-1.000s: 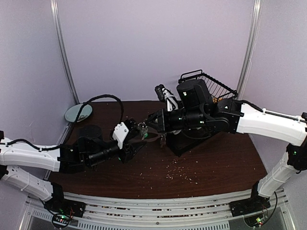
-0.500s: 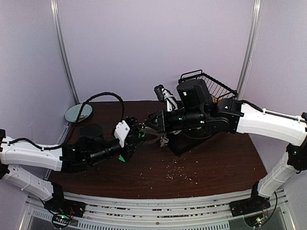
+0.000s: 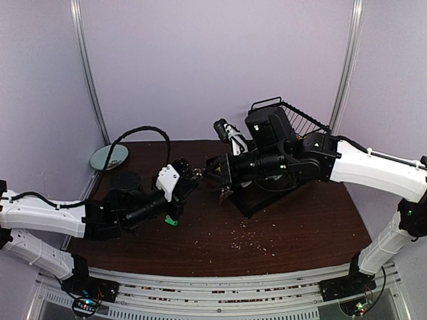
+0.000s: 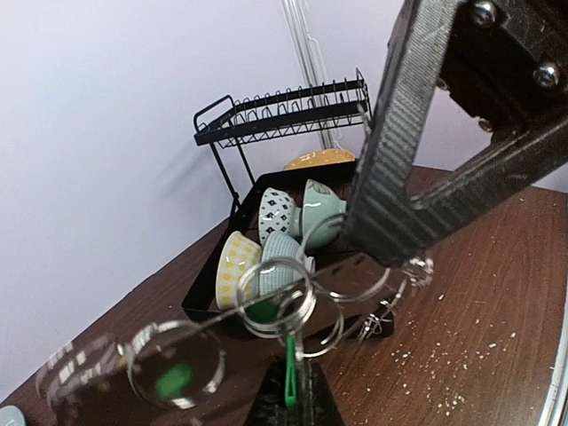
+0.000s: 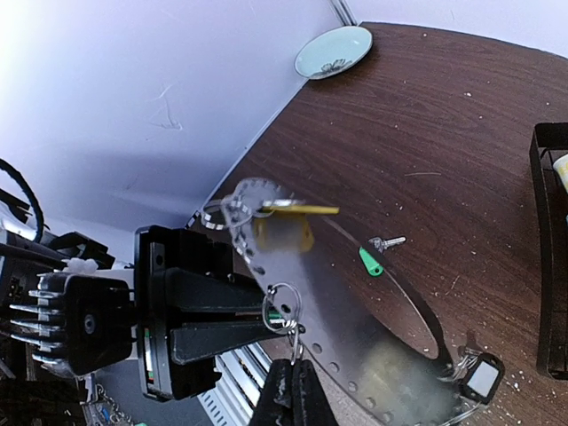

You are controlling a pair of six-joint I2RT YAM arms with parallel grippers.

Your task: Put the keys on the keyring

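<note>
Left gripper pressed together, pinching green-headed metal key; right gripper pressed together, pinching thin silver wire keyring.

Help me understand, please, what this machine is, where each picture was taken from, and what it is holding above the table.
This is a robot: a left arm and a right arm bolted at the near edge of the table, each ending in a two-finger gripper. One picture looks down from above and behind; the other two come from cameras on the wrists. The left gripper and right gripper meet above the table, both shut on a bunch of metal rings and keys, one yellow-headed key among them. On the table lie a green-headed key, a small silver key, crumbs and a pale plate. At the back stands a black dish rack holding bowls.
</note>
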